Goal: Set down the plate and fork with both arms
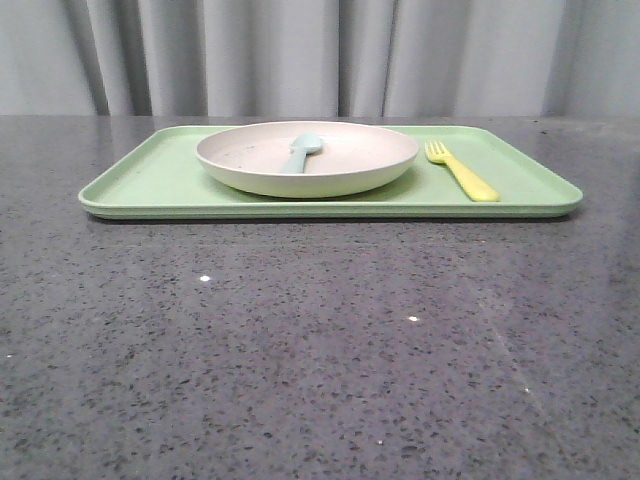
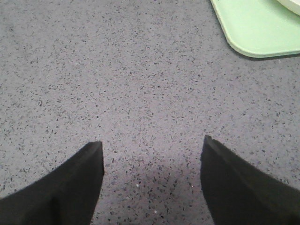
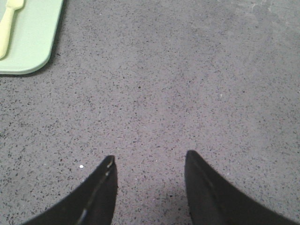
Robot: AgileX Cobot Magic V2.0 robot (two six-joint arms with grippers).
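The cream-white plate (image 1: 340,165) sits on the light-green tray (image 1: 150,180) at the table's far side, with a pale blue spoon (image 1: 303,151) lying in it. The yellow fork (image 1: 462,172) lies on the tray to the right of the plate. A sliver of the plate (image 2: 290,4) and a tray corner (image 2: 255,28) show in the left wrist view. The fork's handle (image 3: 7,26) shows in the right wrist view. My left gripper (image 2: 152,150) is open and empty over bare table. My right gripper (image 3: 150,159) is open and empty over bare table. Neither arm shows in the front view.
The dark speckled stone table (image 1: 320,350) stretches from the tray to the near edge. Grey curtains (image 1: 320,55) hang behind the table. The tray's corner (image 3: 28,47) lies far ahead of my right gripper.
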